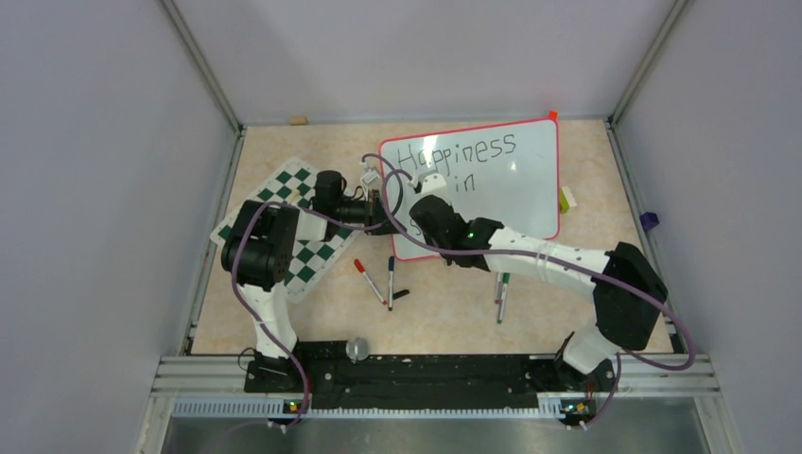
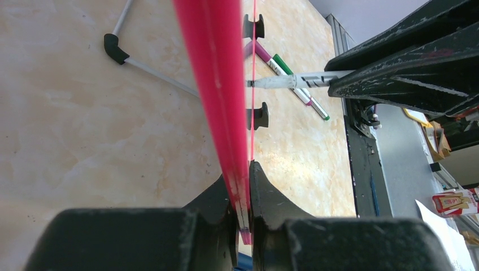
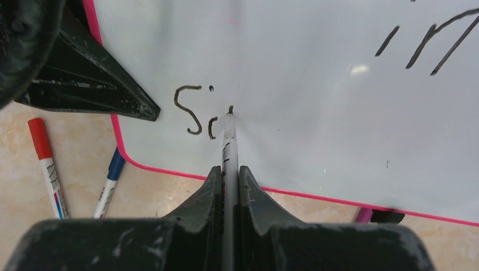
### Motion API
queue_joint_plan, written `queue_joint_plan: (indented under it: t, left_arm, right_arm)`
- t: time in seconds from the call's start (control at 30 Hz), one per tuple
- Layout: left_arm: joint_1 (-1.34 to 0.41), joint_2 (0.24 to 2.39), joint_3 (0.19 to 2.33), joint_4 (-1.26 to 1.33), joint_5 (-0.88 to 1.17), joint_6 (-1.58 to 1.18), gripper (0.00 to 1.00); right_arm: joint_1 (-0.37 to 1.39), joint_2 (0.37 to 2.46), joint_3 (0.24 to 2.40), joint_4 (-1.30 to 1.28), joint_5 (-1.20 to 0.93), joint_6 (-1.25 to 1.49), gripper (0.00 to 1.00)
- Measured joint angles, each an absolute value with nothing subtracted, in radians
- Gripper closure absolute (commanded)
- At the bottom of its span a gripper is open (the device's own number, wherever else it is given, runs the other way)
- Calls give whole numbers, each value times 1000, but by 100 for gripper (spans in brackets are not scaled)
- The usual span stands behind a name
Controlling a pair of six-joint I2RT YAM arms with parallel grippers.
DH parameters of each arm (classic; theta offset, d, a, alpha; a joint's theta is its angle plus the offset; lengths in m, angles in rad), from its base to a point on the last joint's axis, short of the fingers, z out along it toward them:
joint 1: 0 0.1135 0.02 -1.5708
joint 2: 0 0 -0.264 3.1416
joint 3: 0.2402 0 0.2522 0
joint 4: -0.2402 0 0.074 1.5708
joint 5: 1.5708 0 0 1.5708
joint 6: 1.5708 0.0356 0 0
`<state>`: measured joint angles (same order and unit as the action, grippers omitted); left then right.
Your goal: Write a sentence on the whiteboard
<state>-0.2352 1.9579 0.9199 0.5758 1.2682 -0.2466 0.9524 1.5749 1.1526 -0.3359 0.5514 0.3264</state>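
**Whiteboard** [image 1: 511, 184]: sits right of centre in the top view, on the bench [image 1: 444, 322], slightly skewed. It has a glossy white face, a thin red frame and rounded corners.

**Progress:** "Happiness" is written on the first line and "in" on the second. In the right wrist view, the third line holds only an "S", a dot and a short curved stroke. Judged partly done; the rest of that line is outstanding.

**Right pincer** [image 3: 229, 172]: pinches a marker [image 3: 229, 141], its tip touching the board just right of those strokes.

**Left pincer** [image 2: 244, 189]: closed on the board's red frame at its left edge, apparently steadying it.

**Surroundings:** loose markers [image 1: 390, 282] lie on the bench below the board. A chess mat [image 1: 307, 260] lies to the left.
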Motion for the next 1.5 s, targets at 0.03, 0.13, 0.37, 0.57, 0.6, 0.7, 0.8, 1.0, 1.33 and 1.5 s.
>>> queue_joint_plan:
  t: [0.03, 0.13, 0.37, 0.57, 0.6, 0.7, 0.8, 1.0, 1.33, 1.5]
  left_arm:
    - [-236, 1958, 920, 576, 1269, -247, 100]
    - [-235, 1958, 920, 576, 1268, -248, 100]
    - [-236, 1958, 920, 576, 1268, -249, 100]
    - [-236, 1958, 920, 576, 1269, -249, 100]
    - [-236, 1958, 920, 576, 1269, -249, 100]
    - [-236, 1958, 920, 576, 1269, -249, 100]
    - [-236, 1958, 920, 576, 1268, -249, 100]
    - [-236, 1958, 920, 576, 1268, -249, 100]
    - [-236, 1958, 920, 576, 1268, -250, 100]
    - [-236, 1958, 920, 576, 1268, -250, 100]
  right_arm:
    - [952, 1573, 1147, -337, 549, 328, 100]
    - [953, 1564, 1121, -342, 535, 335, 100]
    - [952, 1563, 1118, -348, 527, 334, 100]
    - [951, 1565, 1143, -355, 546, 315, 100]
    - [950, 1565, 1149, -354, 549, 310, 100]
    - [940, 1565, 1165, -348, 555, 303, 100]
    - [929, 1565, 1167, -347, 556, 297, 100]
    - [928, 1565, 1164, -348, 549, 297, 100]
    - [928, 1551, 1126, -369, 517, 299, 100]
    - [928, 1551, 1126, -369, 517, 299, 100]
